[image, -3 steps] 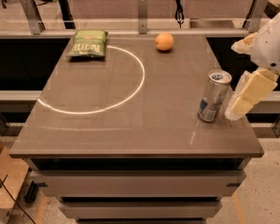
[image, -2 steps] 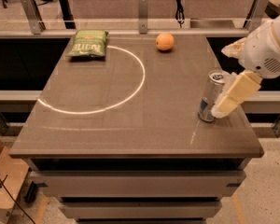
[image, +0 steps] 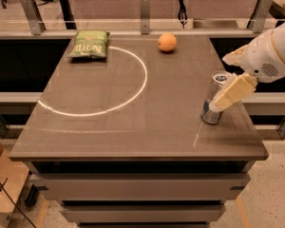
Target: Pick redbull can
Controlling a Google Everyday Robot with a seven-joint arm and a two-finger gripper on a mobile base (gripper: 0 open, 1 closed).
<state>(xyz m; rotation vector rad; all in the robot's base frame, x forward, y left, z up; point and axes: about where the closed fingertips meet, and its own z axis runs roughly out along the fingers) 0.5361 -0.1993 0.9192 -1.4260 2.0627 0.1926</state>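
The redbull can [image: 210, 117], slim and silver with blue near its base, stands upright near the right edge of the brown table [image: 133, 127]. My gripper [image: 219, 82] comes in from the right and is open around the can. One cream finger [image: 232, 93] lies across the can's near side, the other [image: 233, 56] is behind it. The finger hides much of the can's upper body.
An orange [image: 167, 42] sits at the table's back, right of centre. A green chip bag [image: 89, 43] lies at the back left. A white circle line [image: 133, 94] is marked on the tabletop. A rail with posts runs behind the table.
My gripper has moved left and closer to the can; its near finger now overlaps the can's body. The can, orange and bag have not moved.
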